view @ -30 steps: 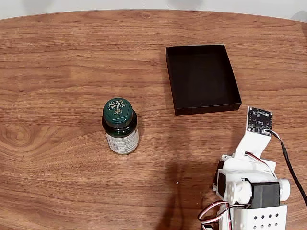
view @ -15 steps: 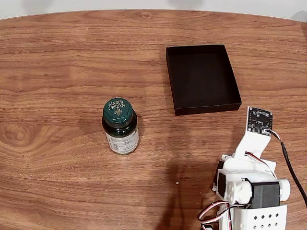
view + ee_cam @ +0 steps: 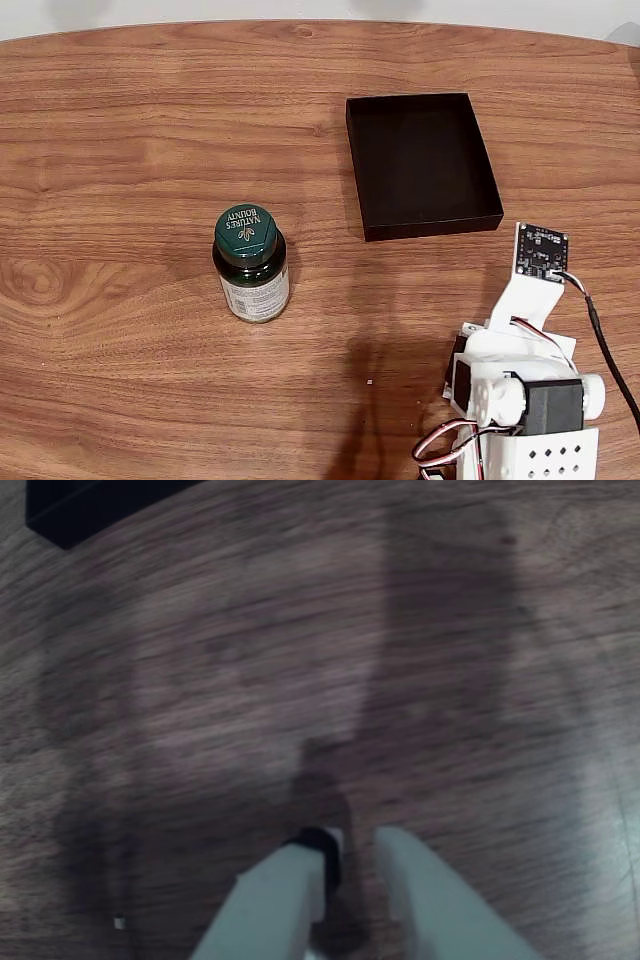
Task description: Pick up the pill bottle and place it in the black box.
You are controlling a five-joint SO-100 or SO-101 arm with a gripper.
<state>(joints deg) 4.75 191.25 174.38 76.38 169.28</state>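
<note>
I seem to sit in a home or office: a rounded wood-grain desk (image 3: 150, 130) against a pale wall (image 3: 300, 10), my white 3D-printed arm (image 3: 525, 400) with exposed wiring suggesting a hobby setup.

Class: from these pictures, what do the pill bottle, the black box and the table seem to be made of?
Pill bottle: likely plastic, glossy dark green, ribbed cap, paper-like pale label. Black box: matte, no glare; card or plastic, unclear. Table: wood or wood-look laminate, visible grain and knots.

From the fixed view I read "NATURE'S BOUNTY" in gold on the green cap of the pill bottle (image 3: 250, 263). Its pale label carries print too small to read.
</note>
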